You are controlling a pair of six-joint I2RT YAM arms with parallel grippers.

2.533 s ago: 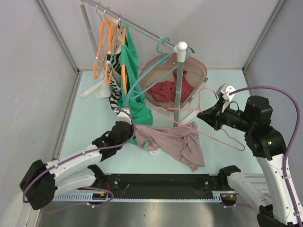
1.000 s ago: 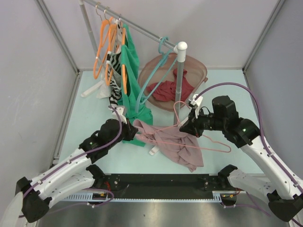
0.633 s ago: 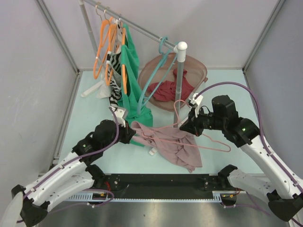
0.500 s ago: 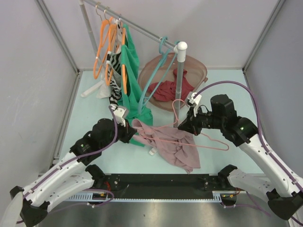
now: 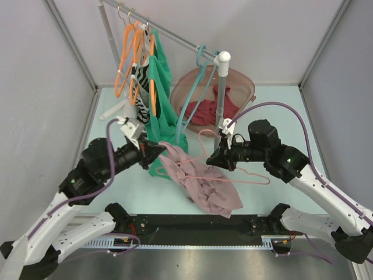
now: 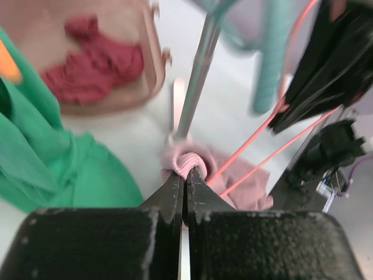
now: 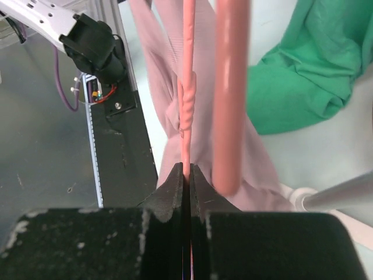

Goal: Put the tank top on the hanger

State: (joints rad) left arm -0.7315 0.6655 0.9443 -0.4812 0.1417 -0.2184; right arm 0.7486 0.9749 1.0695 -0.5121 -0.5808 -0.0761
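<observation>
While the left gripper (image 6: 185, 175) pinched a fold of the tank top (image 6: 190, 161), cloth bunched at its tips, right gripper (image 7: 187, 172) clamped on the hanger (image 7: 225, 87), pink wire between its jaws

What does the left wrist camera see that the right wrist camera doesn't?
Only the left wrist view: the left claw shut on a fold of the tank top, the basket with a dark red garment, and a teal hanger. Both: the right claw shut on the hanger, the black rail, the tank top, the hanger and the green garment.
</observation>
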